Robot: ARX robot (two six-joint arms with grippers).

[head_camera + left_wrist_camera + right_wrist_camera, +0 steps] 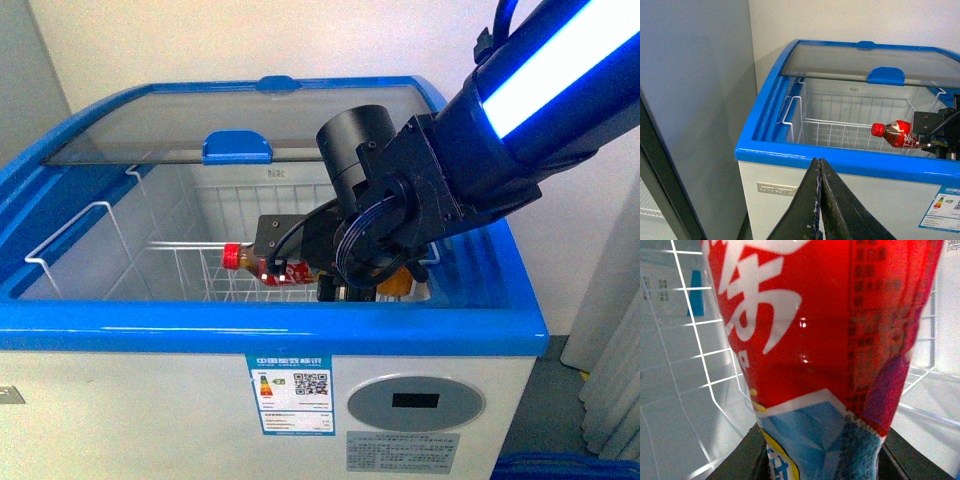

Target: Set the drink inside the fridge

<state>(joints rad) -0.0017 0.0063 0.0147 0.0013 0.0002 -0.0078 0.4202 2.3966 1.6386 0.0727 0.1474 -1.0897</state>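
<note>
The drink (pixel 262 266), a small bottle with a red cap and red label, lies sideways inside the open fridge (pixel 270 325), cap pointing left. My right gripper (pixel 325 262) is shut on its lower half and reaches down over the blue rim. From the left wrist view the drink (pixel 896 134) hangs above the white wire basket (pixel 840 132). The red label of the drink (pixel 810 340) fills the right wrist view, with dark jaws on either side of it. Outside the fridge, below its front rim, my left gripper (pixel 819 200) is shut with nothing in it.
The glass sliding lid (pixel 250 125) with its blue handle (pixel 237 147) covers the back half of the fridge. White wire baskets (pixel 90 245) line the inside. A tall grey cabinet (pixel 690 100) stands to the fridge's left. White walls close in behind.
</note>
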